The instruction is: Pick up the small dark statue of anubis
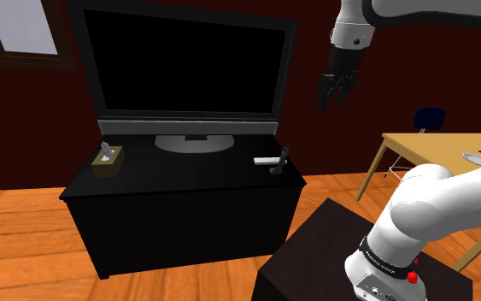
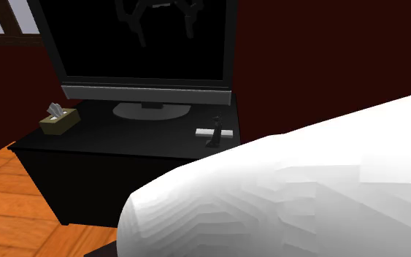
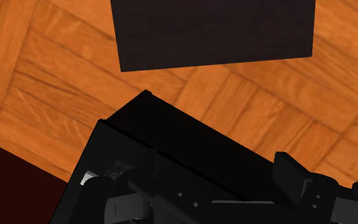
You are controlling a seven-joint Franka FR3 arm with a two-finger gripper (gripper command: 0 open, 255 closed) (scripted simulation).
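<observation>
So, stage: early, approach only; nothing grasped yet.
Statue: small dark figure (image 1: 278,161), upright on top of the black TV cabinet (image 1: 187,175), near the front corner at the shoulder view's right. It's touching or just beside a flat white bar (image 1: 266,160); can't tell which.
Fingers: (image 1: 324,92) spread, nothing btwn them. They hang high up, well above the statue, a bit to the shoulder view's right of it and beside the TV (image 1: 187,68).
Wrist view: looks down past the cabinet corner onto the wood floor (image 3: 44,76).
Other stuff: tissue box (image 1: 108,161) at the opposite end of the cabinet top, well apart from the statue; prob. no obstacle.
Done: none of the pick itself, going by the pics.
Left: move over the statue, descend w/ fingers either side of it, close, lift.
Risk: statue looks thin & tall, so a nudge could tip it. White bar sits so close a finger may hit it on the way down.
</observation>
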